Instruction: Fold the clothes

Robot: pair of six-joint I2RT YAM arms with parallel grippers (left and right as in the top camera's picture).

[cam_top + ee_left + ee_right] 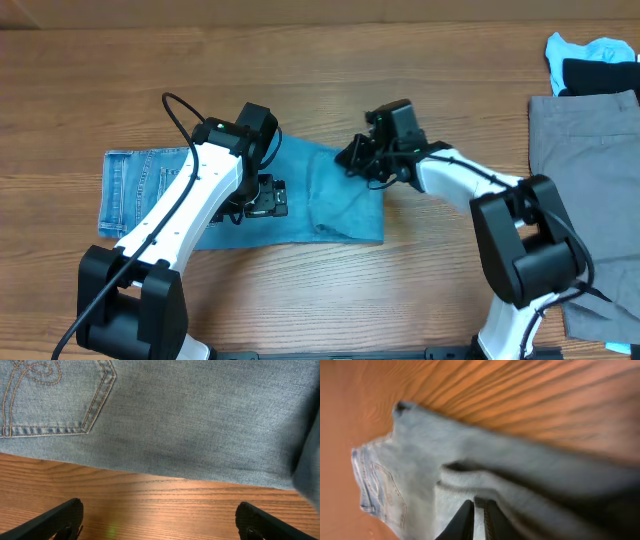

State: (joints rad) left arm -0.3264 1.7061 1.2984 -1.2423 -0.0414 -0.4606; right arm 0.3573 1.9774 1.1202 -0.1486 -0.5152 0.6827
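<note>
The clothes, a pair of light blue denim jeans (pixel 330 195), lie flat across the table's middle, the waist end at the left and the right part doubled over. A stitched back pocket (pixel 50 395) shows in the left wrist view. My left gripper (pixel 160 520) hovers over the jeans' near edge (pixel 200 420), fingers wide open with nothing between them. My right gripper (pixel 479 510) is at the jeans' far edge (pixel 350 158), its fingers pinched on a raised fold of denim (pixel 470 480). The right wrist view is blurred.
A grey garment (pixel 585 150) lies at the right side of the table. Light blue and black clothes (pixel 590 65) are piled at the back right corner. Bare wood (pixel 300 70) surrounds the jeans.
</note>
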